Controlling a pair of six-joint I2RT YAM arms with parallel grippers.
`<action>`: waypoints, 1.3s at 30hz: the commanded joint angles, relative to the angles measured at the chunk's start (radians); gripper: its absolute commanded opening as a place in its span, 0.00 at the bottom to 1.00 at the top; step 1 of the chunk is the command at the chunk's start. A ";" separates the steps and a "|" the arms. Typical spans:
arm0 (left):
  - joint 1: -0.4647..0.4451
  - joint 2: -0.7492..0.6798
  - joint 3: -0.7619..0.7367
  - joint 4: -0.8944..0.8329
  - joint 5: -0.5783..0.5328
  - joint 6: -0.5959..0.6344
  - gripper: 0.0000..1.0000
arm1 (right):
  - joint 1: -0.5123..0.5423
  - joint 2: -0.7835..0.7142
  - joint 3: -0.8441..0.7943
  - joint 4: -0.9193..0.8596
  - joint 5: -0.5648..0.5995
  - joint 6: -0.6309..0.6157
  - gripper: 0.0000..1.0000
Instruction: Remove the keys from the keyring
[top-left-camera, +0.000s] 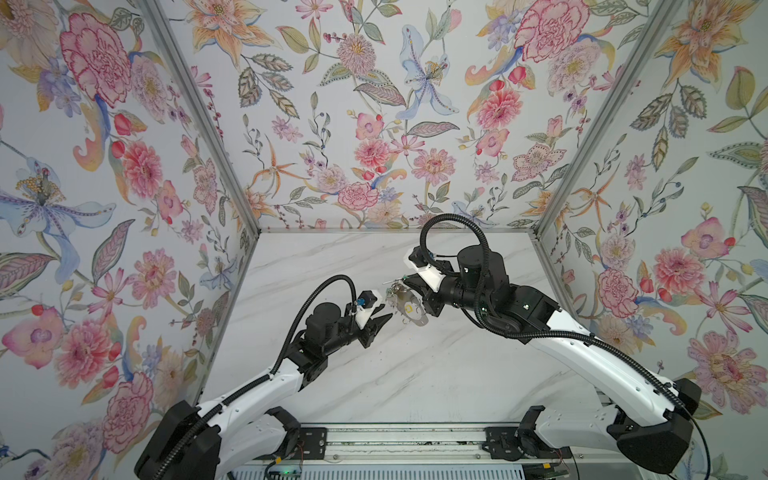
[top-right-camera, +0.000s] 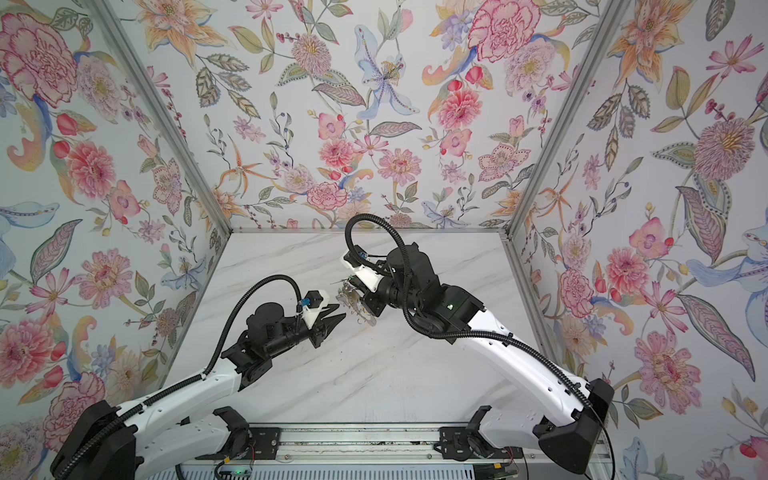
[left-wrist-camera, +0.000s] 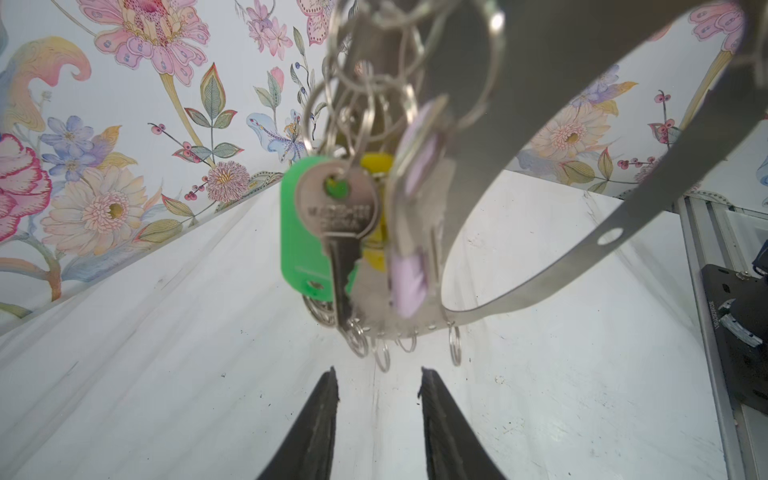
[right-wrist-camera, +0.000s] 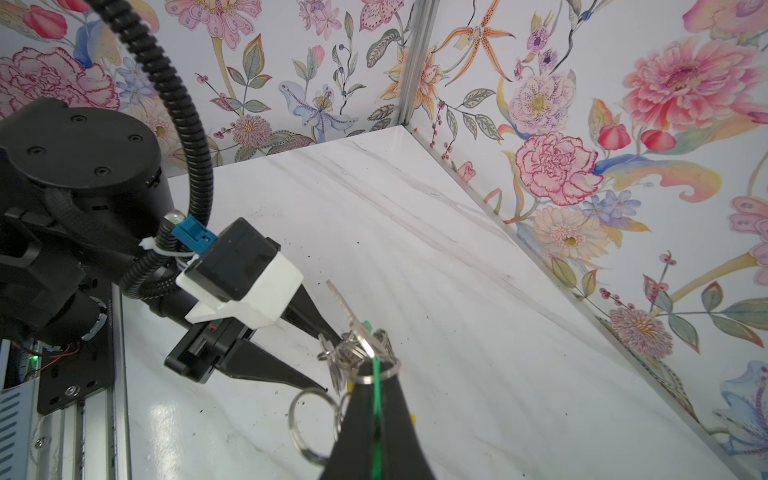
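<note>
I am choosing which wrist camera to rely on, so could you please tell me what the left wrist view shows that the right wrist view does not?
Only the left wrist view: the stamped face of a silver key, the flat green tag, yellow tag and lilac tag, and the keyring, a crescent plate with empty rings. Only the right wrist view: the left tool from outside, open beside the rings, and the right tool shut on the keyring. Both: the rings, the marble table, the floral walls.

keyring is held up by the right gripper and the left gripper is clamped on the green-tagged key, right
No: the left gripper is open, short of the green-tagged key, as the left wrist view shows. The right gripper holds the keyring.
</note>
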 joint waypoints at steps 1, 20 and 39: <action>0.010 -0.065 -0.027 0.038 -0.042 -0.023 0.43 | -0.012 -0.016 -0.002 0.044 -0.024 0.012 0.00; 0.014 -0.150 0.017 0.188 0.035 -0.162 0.46 | -0.013 0.020 0.012 0.033 -0.057 0.029 0.00; 0.014 -0.063 0.097 0.263 0.079 -0.167 0.37 | 0.011 0.055 0.035 0.027 -0.102 0.043 0.00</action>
